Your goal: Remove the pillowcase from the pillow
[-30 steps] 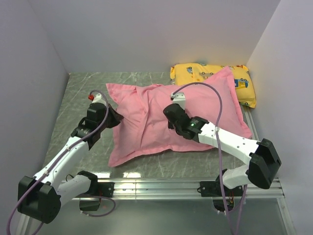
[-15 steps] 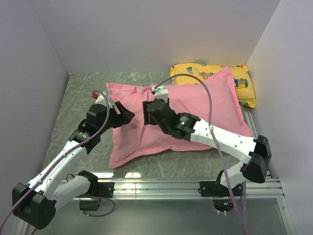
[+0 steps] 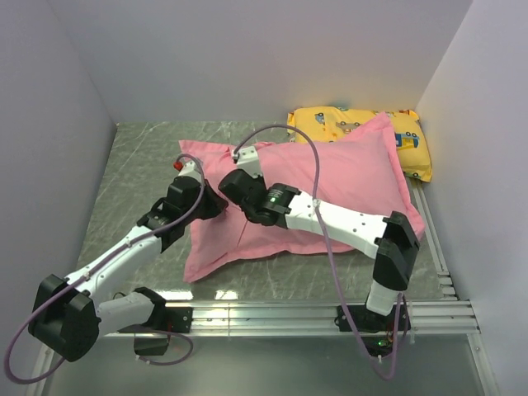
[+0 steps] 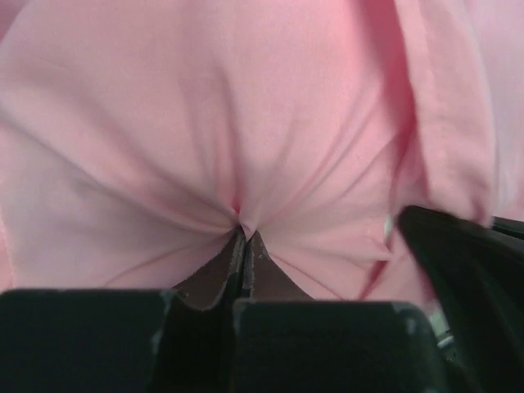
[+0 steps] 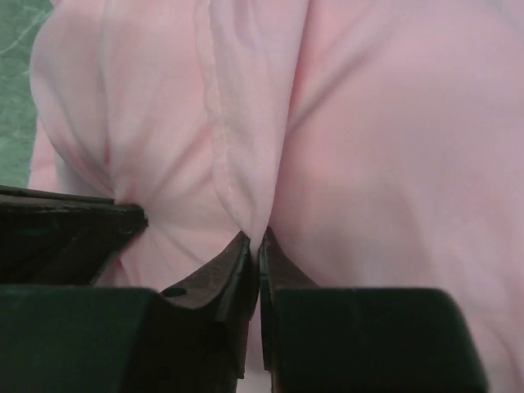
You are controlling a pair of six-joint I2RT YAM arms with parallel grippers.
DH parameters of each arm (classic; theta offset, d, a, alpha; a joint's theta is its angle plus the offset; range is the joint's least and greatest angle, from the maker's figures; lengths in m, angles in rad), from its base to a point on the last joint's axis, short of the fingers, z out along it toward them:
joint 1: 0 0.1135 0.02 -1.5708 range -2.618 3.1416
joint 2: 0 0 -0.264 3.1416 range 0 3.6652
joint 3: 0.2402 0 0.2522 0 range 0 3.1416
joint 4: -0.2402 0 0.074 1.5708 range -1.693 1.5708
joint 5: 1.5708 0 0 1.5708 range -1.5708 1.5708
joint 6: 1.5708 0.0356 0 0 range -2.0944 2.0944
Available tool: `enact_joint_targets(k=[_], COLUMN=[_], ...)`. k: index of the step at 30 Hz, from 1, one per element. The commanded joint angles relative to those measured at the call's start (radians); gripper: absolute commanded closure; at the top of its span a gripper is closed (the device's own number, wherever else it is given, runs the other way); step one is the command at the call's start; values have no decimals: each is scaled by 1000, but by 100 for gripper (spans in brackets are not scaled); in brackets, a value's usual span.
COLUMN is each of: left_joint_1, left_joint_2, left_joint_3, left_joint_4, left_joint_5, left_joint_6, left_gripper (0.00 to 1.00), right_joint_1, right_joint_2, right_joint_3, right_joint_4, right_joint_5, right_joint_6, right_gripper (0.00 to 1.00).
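The pink pillowcase (image 3: 330,181) covers the whole pillow, which lies across the middle of the table; no white pillow shows. My left gripper (image 3: 216,203) is at the pillowcase's left end, shut on a pinch of pink fabric (image 4: 242,223) that puckers into its tips. My right gripper (image 3: 233,188) reaches across the pillowcase to the same left end, right beside the left gripper. It is shut on a fold of pink fabric (image 5: 255,237) with a stitched hem (image 5: 214,123). The left gripper's black body shows at the left of the right wrist view (image 5: 65,229).
A yellow pillow with cartoon vehicles (image 3: 404,132) lies at the back right, partly under the pillowcase's far corner. Grey walls close the table on the left, back and right. The marbled tabletop (image 3: 140,157) shows left of the pillowcase. A metal rail (image 3: 272,313) runs along the near edge.
My right gripper has swept left across the pillowcase from its middle to its left end. My left gripper has moved right onto the left end. Both now pinch fabric there.
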Motion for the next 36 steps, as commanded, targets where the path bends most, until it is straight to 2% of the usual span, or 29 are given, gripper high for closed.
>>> enact_joint_targets(k=[1,7,11,15,19,21,22,24,25,26,27,31,36], left_joint_1=[-2,48,120,186,192,182,174,143,133,119,104,-68,-243], left_joint_2=[-25,-86,-135,-134,-115,-109,-115,-127,-130,-137,-140,-138,-22], left_joint_3=[18,40,29,17,26,59,73,122,141,174,185,218,234], left_joint_4=[-8,-93,-119,-131,-82,-78,-90,-120,-136,-180,-192,-237,-292], left_joint_5=[-90,-146,-125,-101,7,38,32,-3,-41,-67,-95,-306,-479], left_joint_6=[2,16,30,50,70,76,82,96,97,93,84,12,-111], left_gripper=[99,100,99,100,99,90,78,66,59,45,42,16,1], right_joint_1=[-10,-88,-214,-255,-248,-242,-240,-238,-238,-240,-238,-240,-240], right_joint_2=[-115,-302,-398,-409,-346,-323,-304,-292,-292,-292,-292,-275,-258], right_joint_3=[-30,-199,-415,-518,-570,-582,-587,-592,-595,-598,-598,-586,-576], right_joint_4=[-19,-13,56,134,232,264,270,284,289,292,298,306,315], right_joint_5=[97,119,10,-57,-174,-189,-197,-197,-197,-197,-196,-197,-205], right_joint_6=[18,44,59,82,97,105,107,107,108,108,108,105,108], right_gripper=[89,93,96,98,100,100,100,100,100,100,100,100,100])
